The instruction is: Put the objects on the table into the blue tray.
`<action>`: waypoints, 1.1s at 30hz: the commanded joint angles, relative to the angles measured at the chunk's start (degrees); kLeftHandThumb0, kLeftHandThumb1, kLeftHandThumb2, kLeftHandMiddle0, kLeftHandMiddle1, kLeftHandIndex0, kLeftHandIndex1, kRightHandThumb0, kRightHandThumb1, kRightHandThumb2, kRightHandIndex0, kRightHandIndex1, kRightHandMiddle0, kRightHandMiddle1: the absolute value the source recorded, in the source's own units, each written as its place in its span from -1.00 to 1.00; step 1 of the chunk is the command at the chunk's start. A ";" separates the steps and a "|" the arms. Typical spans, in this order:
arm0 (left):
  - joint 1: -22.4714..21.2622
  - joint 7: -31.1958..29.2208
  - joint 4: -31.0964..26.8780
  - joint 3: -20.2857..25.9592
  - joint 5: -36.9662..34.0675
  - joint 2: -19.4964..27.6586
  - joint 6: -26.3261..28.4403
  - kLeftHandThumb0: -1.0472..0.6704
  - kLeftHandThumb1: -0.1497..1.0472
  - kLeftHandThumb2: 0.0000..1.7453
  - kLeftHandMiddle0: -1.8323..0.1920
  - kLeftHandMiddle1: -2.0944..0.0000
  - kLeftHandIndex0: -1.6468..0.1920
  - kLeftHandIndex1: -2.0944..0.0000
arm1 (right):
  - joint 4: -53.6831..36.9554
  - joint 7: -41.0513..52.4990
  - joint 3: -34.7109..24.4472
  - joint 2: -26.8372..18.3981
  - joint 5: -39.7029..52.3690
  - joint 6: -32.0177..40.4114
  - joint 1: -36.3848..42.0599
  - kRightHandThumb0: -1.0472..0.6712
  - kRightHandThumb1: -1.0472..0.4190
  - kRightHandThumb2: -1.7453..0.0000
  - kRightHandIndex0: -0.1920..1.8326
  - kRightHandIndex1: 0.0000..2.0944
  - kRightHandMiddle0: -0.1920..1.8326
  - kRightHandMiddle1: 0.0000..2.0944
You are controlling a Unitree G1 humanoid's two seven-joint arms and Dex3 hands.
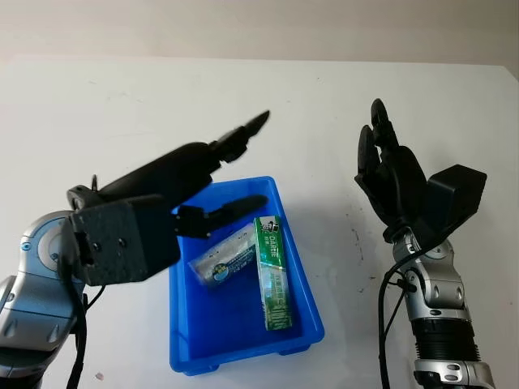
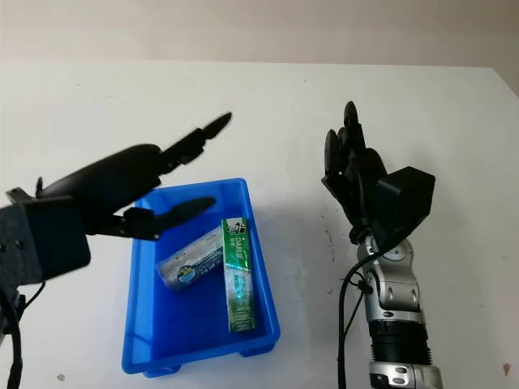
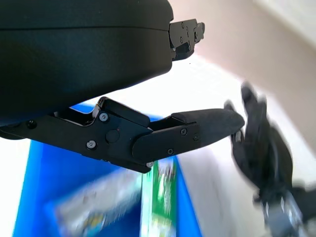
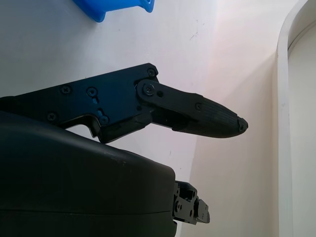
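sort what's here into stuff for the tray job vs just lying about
Job: blue tray; green box and tube, both in the tray; left hand, open over the tray; right hand, open beside it.
Lying about: only the table itself.

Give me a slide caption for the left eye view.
Left hand open above the blue tray holding a green toothpaste box and silver tube; right hand open beside it.

The right hand is hanging open above the white table, holding nothing. One black finger is reaching across the view. A corner of the blue tray is sitting on the table.
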 commanded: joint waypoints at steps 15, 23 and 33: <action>5.05 25.60 26.23 14.48 -4.39 -16.68 -23.57 -0.65 1.00 -0.25 0.96 0.96 0.96 0.96 | -0.55 -0.49 -0.12 -0.09 0.14 -0.58 -0.35 -0.60 -1.00 0.22 -1.00 -1.00 -1.00 -1.00; 6.34 25.26 38.08 20.00 -14.35 -19.42 -30.73 -0.73 1.00 -0.27 1.00 1.00 1.00 1.00 | -0.81 -0.17 -0.30 -0.61 0.65 0.60 -1.66 -0.59 -1.00 0.15 -1.00 -1.00 -1.00 -1.00; 8.48 24.34 42.23 19.85 -19.52 -21.95 -30.59 -0.72 1.00 -0.25 1.00 0.97 1.00 1.00 | 0.47 -0.78 -1.00 -0.77 0.65 0.58 -3.13 -0.60 -1.00 0.14 -1.00 -1.00 -1.00 -1.00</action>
